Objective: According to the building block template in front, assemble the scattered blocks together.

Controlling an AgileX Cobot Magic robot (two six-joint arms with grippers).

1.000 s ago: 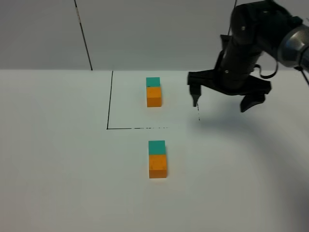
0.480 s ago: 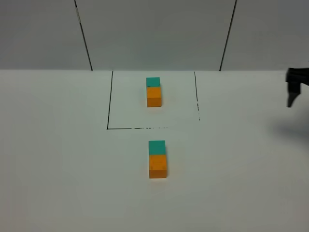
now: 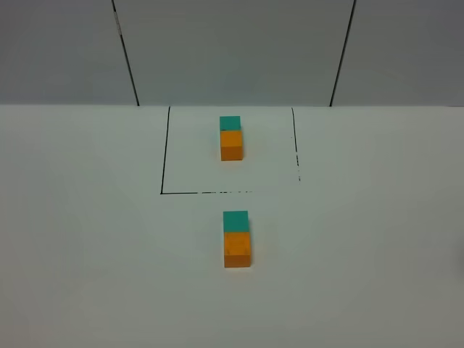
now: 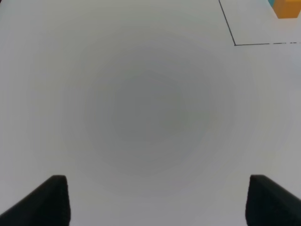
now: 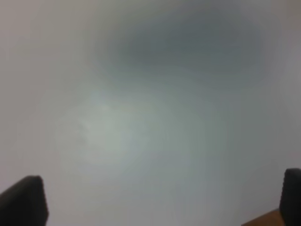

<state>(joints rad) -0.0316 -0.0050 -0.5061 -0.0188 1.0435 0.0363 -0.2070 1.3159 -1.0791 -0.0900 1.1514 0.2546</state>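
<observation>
The building block template, a teal cube (image 3: 230, 122) joined to an orange cube (image 3: 231, 144), lies inside the black outline (image 3: 164, 174) at the back of the table. In front of the outline the scattered blocks lie touching: teal block (image 3: 235, 221) behind, orange block (image 3: 237, 249) in front. Neither arm appears in the exterior high view. My left gripper (image 4: 160, 202) is open over bare table, with the outline's corner (image 4: 234, 44) and the template's orange cube (image 4: 288, 8) at the frame's edge. My right gripper (image 5: 157, 200) is open over blurred white surface, holding nothing.
The white tabletop (image 3: 87, 254) spreads wide on both sides of the blocks. A grey wall with thin dark seams (image 3: 125, 54) stands behind it. A brown strip (image 5: 261, 220) shows by one right fingertip (image 5: 291, 193).
The right arm, which hung beside the outline a second ago, has swung off to the right and left the exterior high view. The blocks have not moved.
</observation>
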